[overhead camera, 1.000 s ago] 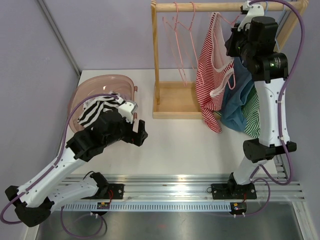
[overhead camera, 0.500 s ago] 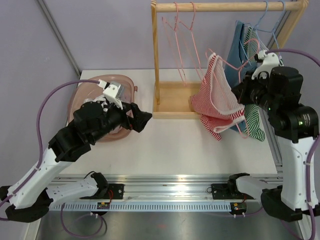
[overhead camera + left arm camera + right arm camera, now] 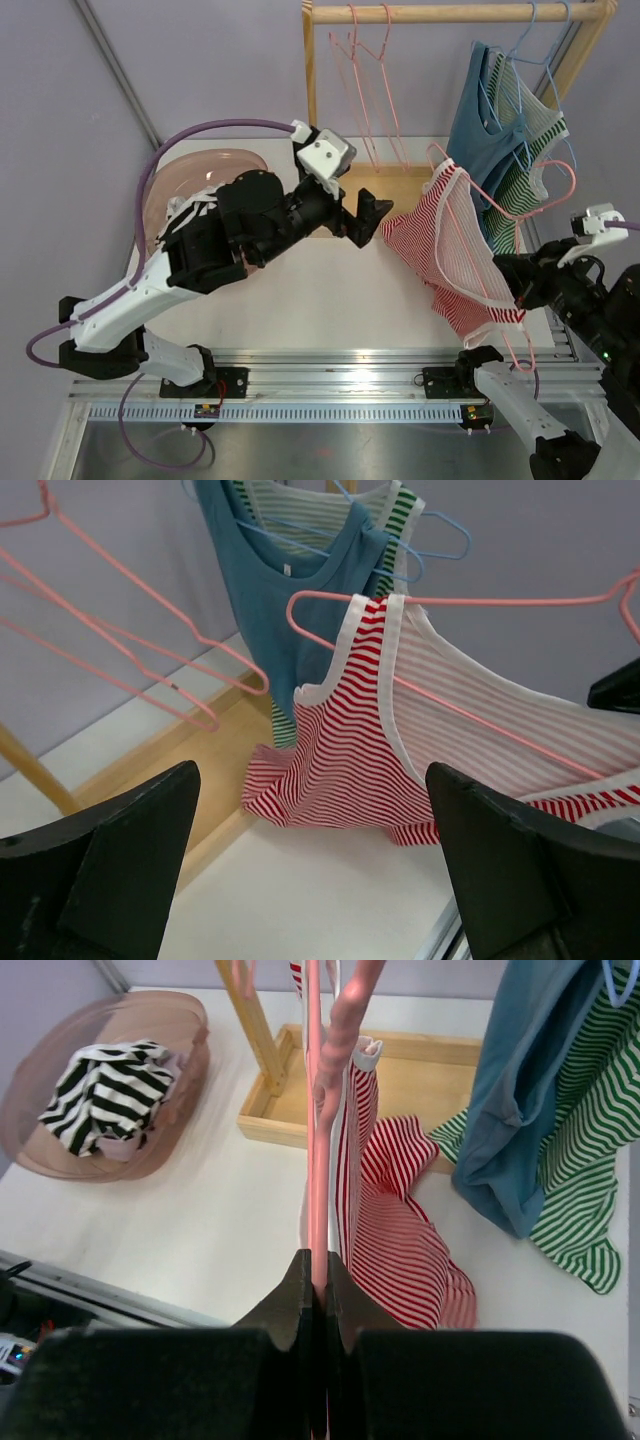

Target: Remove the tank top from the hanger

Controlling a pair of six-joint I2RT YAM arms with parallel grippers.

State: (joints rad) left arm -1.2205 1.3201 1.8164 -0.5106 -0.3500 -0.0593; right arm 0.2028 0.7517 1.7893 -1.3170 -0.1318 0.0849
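The red-and-white striped tank top (image 3: 440, 240) hangs on a pink wire hanger (image 3: 480, 601), off the rail and tilted over the table's right side. My right gripper (image 3: 520, 290) is shut on the hanger's wire (image 3: 318, 1110), and the top (image 3: 400, 1250) drapes just beyond its jaws (image 3: 320, 1260). My left gripper (image 3: 370, 215) is open and empty, close to the top's lower left hem but apart from it. In the left wrist view the top (image 3: 350, 760) hangs just ahead between the open fingers (image 3: 310, 780).
The wooden rack (image 3: 312, 100) stands at the back with empty pink hangers (image 3: 365, 80). A blue top (image 3: 485, 110) and a green-striped top (image 3: 540, 130) hang on blue hangers. A pink basket (image 3: 60, 1150) holding a black-and-white striped garment (image 3: 115, 1085) sits at the left.
My right arm has carried the hanger with the tank top off the rail, down and toward the front right. My left arm has swung from the basket to the right, up to the tank top.
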